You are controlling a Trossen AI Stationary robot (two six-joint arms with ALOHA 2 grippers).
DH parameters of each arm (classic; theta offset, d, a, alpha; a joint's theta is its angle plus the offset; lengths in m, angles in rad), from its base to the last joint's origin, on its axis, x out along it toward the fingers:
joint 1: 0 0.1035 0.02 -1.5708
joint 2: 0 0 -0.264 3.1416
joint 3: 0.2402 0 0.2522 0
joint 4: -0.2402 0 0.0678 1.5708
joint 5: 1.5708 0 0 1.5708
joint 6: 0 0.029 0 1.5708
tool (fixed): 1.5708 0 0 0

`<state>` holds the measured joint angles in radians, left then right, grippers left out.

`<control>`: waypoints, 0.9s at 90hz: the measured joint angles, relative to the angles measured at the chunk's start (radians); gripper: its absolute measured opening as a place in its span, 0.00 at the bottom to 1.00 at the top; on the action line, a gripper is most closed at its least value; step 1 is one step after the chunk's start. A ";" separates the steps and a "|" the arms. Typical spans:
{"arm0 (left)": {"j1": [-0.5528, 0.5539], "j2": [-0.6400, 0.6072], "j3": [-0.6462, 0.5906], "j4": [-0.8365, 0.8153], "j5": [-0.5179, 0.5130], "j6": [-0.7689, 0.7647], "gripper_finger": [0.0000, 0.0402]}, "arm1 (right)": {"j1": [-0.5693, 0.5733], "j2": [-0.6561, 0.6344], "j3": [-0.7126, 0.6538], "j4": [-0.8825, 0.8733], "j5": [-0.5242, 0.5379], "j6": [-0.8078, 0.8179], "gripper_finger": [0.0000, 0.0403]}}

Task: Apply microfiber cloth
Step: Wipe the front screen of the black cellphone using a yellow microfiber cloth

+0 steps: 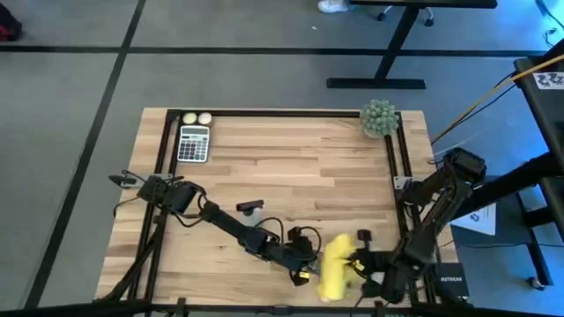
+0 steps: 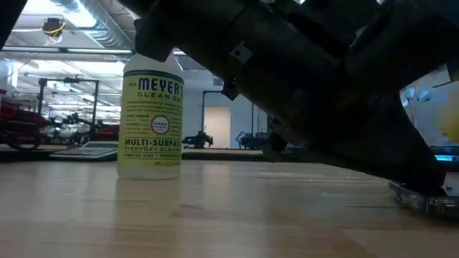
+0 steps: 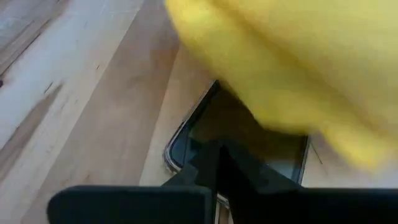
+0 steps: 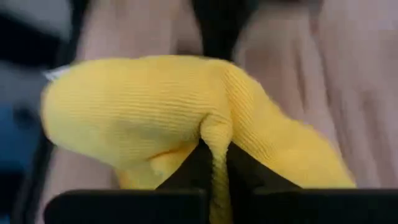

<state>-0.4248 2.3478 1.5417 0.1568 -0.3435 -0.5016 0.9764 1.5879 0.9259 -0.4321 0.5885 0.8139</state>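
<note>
Right pincer (image 4: 214, 165) pinching microfiber cloth (image 4: 186, 118) over phone (image 3: 239, 140) near table's (image 1: 291, 150) front edge, left pincer (image 3: 217, 158) closed on phone

Bright yellow ribbed microfiber cloth (image 4: 186, 118), black phone (image 3: 249, 143)

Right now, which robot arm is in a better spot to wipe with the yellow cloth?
Right. The right gripper is shut on the bright yellow soft microfiber cloth; the left gripper is shut on the black glass phone.

Table (image 1: 291, 167) centre open; calculator (image 1: 193, 143), green succulent (image 1: 379, 118) at far corners; both arms crowd near edge.
</note>
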 joint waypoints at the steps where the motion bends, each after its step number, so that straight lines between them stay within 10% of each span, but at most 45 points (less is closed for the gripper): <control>1: 0.000 0.000 0.000 0.000 0.000 0.000 0.00 | -0.007 0.006 -0.007 0.021 -0.004 -0.007 0.00; 33: 0.000 0.000 0.000 -0.012 0.003 0.003 0.00 | -0.044 0.158 -0.066 0.174 -0.257 0.029 0.00; 61: 0.000 0.000 0.000 -0.009 0.001 0.004 0.00 | 0.131 0.038 -0.074 -0.123 -0.514 0.249 0.00; 81: 0.000 -0.002 -0.002 0.010 0.000 0.004 0.00 | 0.160 -0.144 -0.071 -0.392 -0.503 0.423 0.00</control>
<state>-0.4244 2.3459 1.5399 0.1672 -0.3438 -0.4980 1.1362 1.4440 0.8547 -0.8239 0.0856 1.2373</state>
